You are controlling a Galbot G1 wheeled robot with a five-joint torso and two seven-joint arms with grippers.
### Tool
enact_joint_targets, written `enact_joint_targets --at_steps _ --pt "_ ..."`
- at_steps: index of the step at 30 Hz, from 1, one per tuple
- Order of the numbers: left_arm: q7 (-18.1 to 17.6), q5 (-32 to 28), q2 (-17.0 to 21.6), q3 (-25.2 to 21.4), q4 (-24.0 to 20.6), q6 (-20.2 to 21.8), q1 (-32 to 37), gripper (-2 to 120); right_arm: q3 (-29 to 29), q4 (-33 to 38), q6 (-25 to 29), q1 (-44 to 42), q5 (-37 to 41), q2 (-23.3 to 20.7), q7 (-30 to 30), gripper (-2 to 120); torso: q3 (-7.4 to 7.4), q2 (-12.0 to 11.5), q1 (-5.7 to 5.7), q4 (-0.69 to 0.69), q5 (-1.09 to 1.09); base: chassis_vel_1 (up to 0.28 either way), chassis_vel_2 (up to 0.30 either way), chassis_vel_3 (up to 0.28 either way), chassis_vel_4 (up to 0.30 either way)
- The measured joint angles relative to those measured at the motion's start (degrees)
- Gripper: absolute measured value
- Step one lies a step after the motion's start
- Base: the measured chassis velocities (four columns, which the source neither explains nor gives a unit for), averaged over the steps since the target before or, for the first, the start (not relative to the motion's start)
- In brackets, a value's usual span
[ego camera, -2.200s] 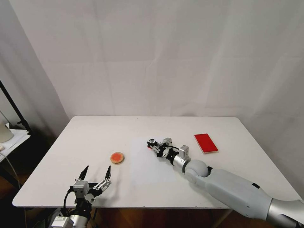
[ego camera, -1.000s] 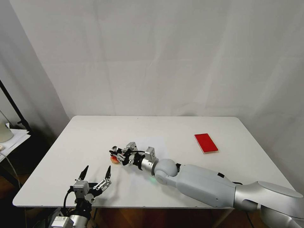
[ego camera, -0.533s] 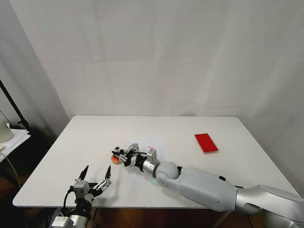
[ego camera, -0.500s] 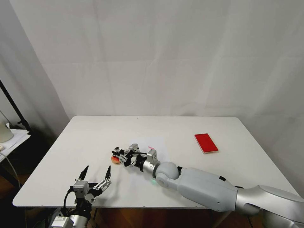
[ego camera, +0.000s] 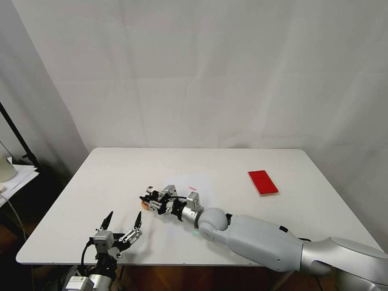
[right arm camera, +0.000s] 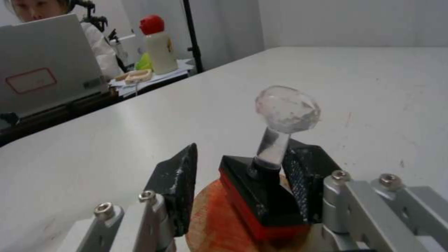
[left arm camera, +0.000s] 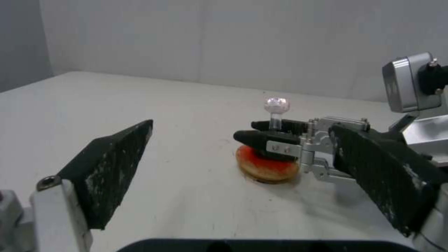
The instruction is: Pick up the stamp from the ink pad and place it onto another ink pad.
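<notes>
Since 2.2 s ago I have been carrying the stamp (ego camera: 150, 189) with the right gripper (ego camera: 150, 201) from the middle of the table (ego camera: 101, 169) across to the disc pad (left arm camera: 267, 167), and now the arm is reaching toward ten o'clock from my seat, with the gripper right over that pad. The red pad (ego camera: 262, 182) is lying bare, well apart at about two o'clock.

In the right wrist view the stamp's black base is sitting on the disc's orange-red face, knob tilted slightly. One finger (right arm camera: 306, 175) is touching the base on its far side; the other finger (right arm camera: 180, 182) is standing off it with a gap showing, so I am reading the fingers as parted to a narrow width and the stamp as being let go, not clamped.

The left gripper (ego camera: 123, 221) is waiting at the near edge, around seven o'clock, fingers spread wide and holding nothing.

My judgement: the pick and the carry are done, and the stamp is already resting on the disc pad. What is left is finishing the release and drawing the right arm clear without knocking the stamp over.
</notes>
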Motion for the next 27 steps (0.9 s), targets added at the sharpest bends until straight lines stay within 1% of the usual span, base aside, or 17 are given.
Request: enact_joint_targets --at_steps 2,3,7,8,12,13,15,18,22,27 --pt "0.0 0.0 0.0 0.0 0.0 0.0 0.0 100 0.0 0.3 0.0 0.0 0.0 0.0 0.0 59 0.00 0.0 0.00 0.00 0.00 0.000 0.000 0.000 0.000" --pt "0.0 0.0 0.0 0.0 0.0 0.0 0.0 100 0.0 0.3 0.0 0.0 0.0 0.0 0.0 59 0.00 0.0 0.00 0.00 0.00 0.000 0.000 0.000 0.000" --pt "0.0 0.0 0.0 0.0 0.0 0.0 0.0 100 -0.1 1.3 -0.1 0.1 0.0 0.0 0.2 78 0.00 0.0 0.00 0.00 0.00 0.000 0.000 0.000 0.000" --pt "0.0 0.0 0.0 0.0 0.0 0.0 0.0 100 -0.1 1.3 -0.1 0.1 0.0 0.0 0.2 78 0.00 0.0 0.00 0.00 0.00 0.000 0.000 0.000 0.000" --pt "0.0 0.0 0.0 0.0 0.0 0.0 0.0 100 -0.1 1.9 -0.1 0.3 0.2 0.2 0.4 93 0.00 0.0 0.00 0.00 0.00 0.000 0.000 0.000 0.000" --pt "0.0 0.0 0.0 0.0 0.0 0.0 0.0 100 -0.1 1.9 -0.1 0.3 0.2 0.2 0.4 93 0.00 0.0 0.00 0.00 0.00 0.000 0.000 0.000 0.000" --pt "0.0 0.0 0.0 0.0 0.0 0.0 0.0 100 -0.1 2.2 -0.1 0.4 0.4 0.3 0.6 102 0.00 0.0 0.00 0.00 0.00 0.000 0.000 0.000 0.000" --pt "0.0 0.0 0.0 0.0 0.0 0.0 0.0 100 -0.2 2.4 -0.2 0.4 0.5 0.4 1.2 109 0.00 0.0 0.00 0.00 0.00 0.000 0.000 0.000 0.000" --pt "0.0 0.0 0.0 0.0 0.0 0.0 0.0 100 -0.4 2.5 -0.2 0.4 0.5 0.4 1.3 113 0.00 0.0 0.00 0.00 0.00 0.000 0.000 0.000 0.000" --pt "0.0 0.0 0.0 0.0 0.0 0.0 0.0 100 -0.4 2.7 -0.2 0.3 0.5 0.4 1.3 114 0.00 0.0 0.00 0.00 0.00 0.000 0.000 0.000 0.000"
